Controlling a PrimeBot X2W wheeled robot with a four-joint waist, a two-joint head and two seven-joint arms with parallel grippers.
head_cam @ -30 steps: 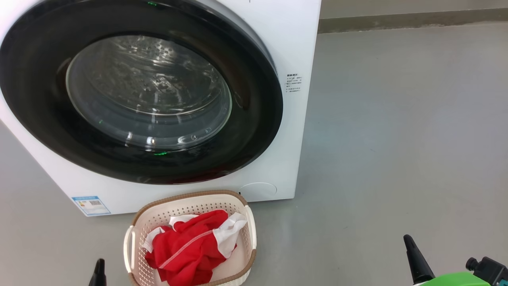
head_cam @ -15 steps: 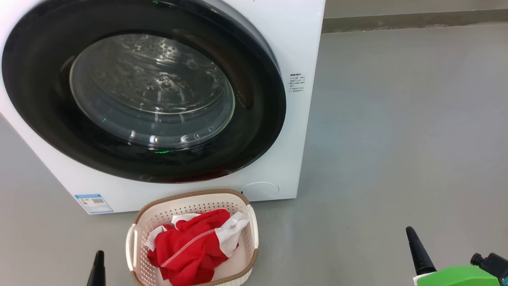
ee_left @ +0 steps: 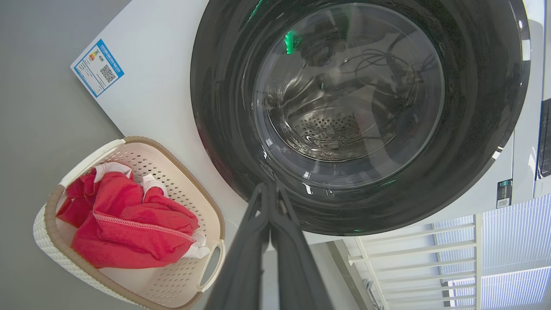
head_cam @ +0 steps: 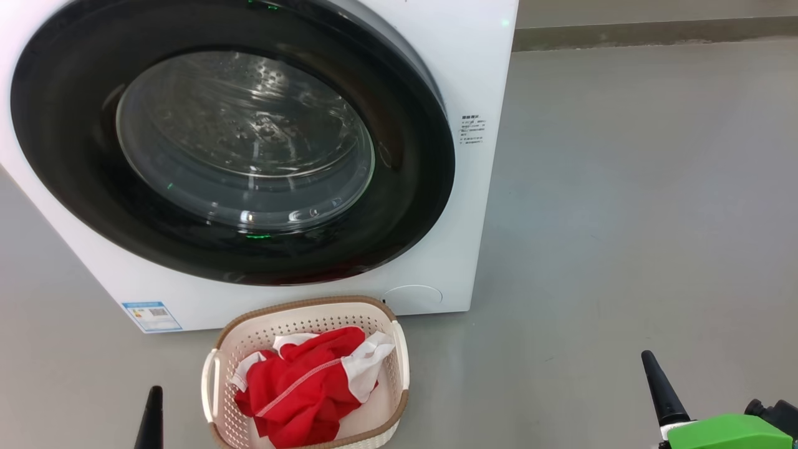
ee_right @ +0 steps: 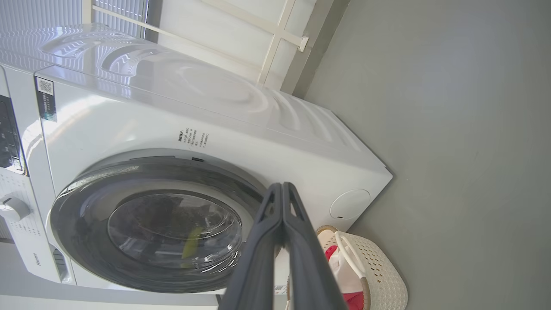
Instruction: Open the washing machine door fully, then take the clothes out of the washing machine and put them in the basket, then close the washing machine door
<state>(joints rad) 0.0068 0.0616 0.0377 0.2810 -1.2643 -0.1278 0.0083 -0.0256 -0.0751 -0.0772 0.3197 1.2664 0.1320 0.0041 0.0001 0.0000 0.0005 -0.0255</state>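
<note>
**Red clothes in the basket, door shut**

The bright red clothes [head_cam: 305, 380] with white parts and white stitching lie bunched up inside the small cream plastic basket [head_cam: 299, 307], which has little holes and a brown rim. The basket stands on the smooth grey floor [head_cam: 623, 218], just in front of the big white washing machine [head_cam: 474, 75] and below its door. The large round door [head_cam: 75, 187], with its wide shiny black rim and clear glass bowl in the middle, sits flat against the machine's front, shut. A small blue sticker [head_cam: 151, 315] is on the machine's low left corner.

The robot's left gripper [head_cam: 154, 399] hangs near us, just left of the basket. Its two dark fingers are pressed together with nothing between them. The right gripper [head_cam: 651, 368], with a bright green part [head_cam: 723, 433] behind it, is well apart on the right, over the floor. It is pinched tight too and holds nothing.
</note>
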